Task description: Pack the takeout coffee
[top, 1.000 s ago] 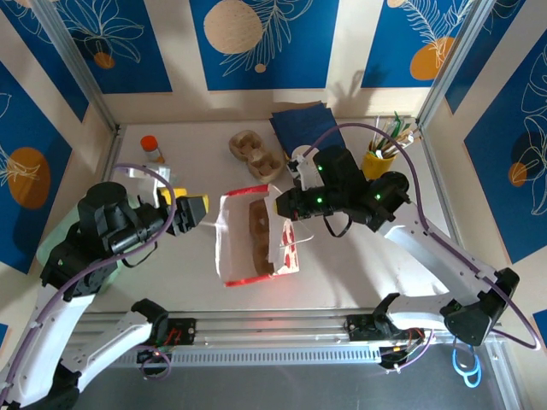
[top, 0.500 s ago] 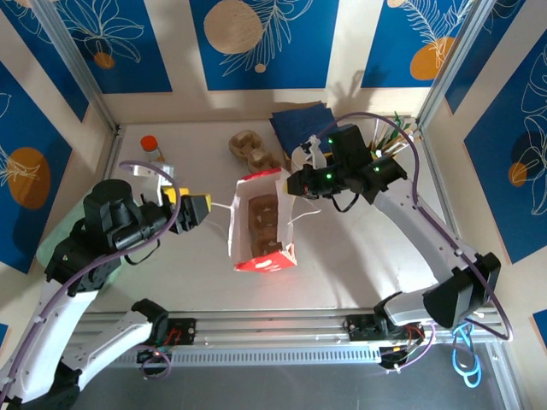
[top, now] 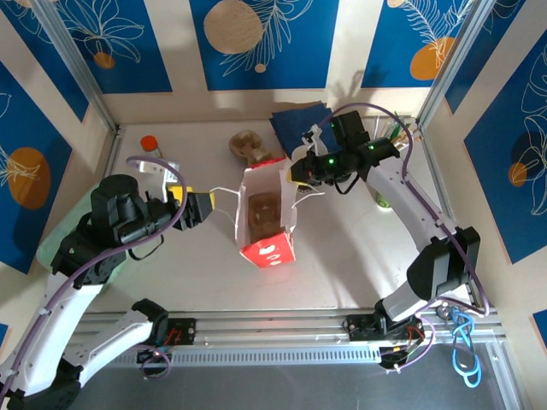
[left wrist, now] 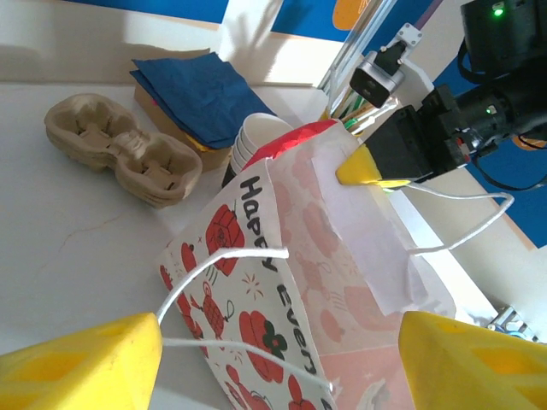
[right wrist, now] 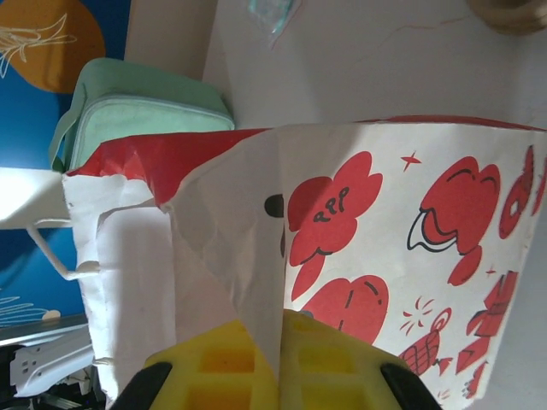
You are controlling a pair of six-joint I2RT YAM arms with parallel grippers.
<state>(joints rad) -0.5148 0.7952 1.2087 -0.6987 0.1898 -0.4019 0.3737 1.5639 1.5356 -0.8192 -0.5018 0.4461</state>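
Note:
A white paper bag with red prints stands open-topped at the table's middle, something brown inside it. My right gripper is shut on the bag's upper right edge; in the right wrist view the paper runs straight between the yellow pads of that gripper. My left gripper is open just left of the bag, and the bag's white string handle loops between its fingers. A small greenish thing peeks out beside the right forearm; I cannot tell whether it is the takeout coffee.
A cardboard cup carrier, blue napkins and a stack of white-rimmed cups sit behind the bag. An orange-capped bottle stands at the back left. A mint-green case lies at the table's left edge.
The right gripper has swung toward the back, pulling the bag a little with it. The left gripper crept slightly toward the bag's handle and stays open.

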